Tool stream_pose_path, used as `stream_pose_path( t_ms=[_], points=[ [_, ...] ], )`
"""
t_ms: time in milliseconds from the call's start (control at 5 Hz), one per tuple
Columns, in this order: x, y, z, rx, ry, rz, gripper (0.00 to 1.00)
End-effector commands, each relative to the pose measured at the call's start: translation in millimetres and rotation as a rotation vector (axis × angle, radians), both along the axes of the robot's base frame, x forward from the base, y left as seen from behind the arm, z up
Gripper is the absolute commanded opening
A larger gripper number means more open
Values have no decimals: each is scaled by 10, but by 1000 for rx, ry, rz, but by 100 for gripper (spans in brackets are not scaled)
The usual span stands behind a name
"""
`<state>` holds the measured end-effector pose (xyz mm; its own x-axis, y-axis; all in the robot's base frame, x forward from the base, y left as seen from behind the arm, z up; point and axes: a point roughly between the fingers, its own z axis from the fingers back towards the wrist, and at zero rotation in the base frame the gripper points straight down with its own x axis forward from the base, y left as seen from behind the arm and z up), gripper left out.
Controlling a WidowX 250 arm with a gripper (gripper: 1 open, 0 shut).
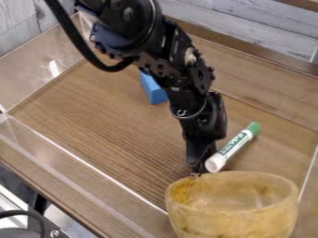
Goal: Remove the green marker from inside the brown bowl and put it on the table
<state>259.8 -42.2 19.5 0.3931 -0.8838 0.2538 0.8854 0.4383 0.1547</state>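
Note:
The green marker (233,147) lies flat on the table (99,121), slanting from its green end at upper right to its white tip near the brown bowl's rim. The brown bowl (233,206) stands at the bottom right, and I see nothing inside it. My gripper (195,169) points steeply down just left of the marker's lower tip, its tips at the table surface. Its fingers are pressed together with nothing between them. It does not hold the marker.
A blue block (152,88) sits behind the arm, partly hidden by it. Low clear acrylic walls (50,158) run along the table's front and left edges. A white slatted wall stands behind the table.

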Motion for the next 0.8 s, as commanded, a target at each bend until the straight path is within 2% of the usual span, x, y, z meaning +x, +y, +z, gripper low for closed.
stream_pose_path(
  t_ms=[0,600],
  points=[
    [30,36,3,1,-4,3,0],
    [-4,42,22,-17,10,19,0]
  ],
)
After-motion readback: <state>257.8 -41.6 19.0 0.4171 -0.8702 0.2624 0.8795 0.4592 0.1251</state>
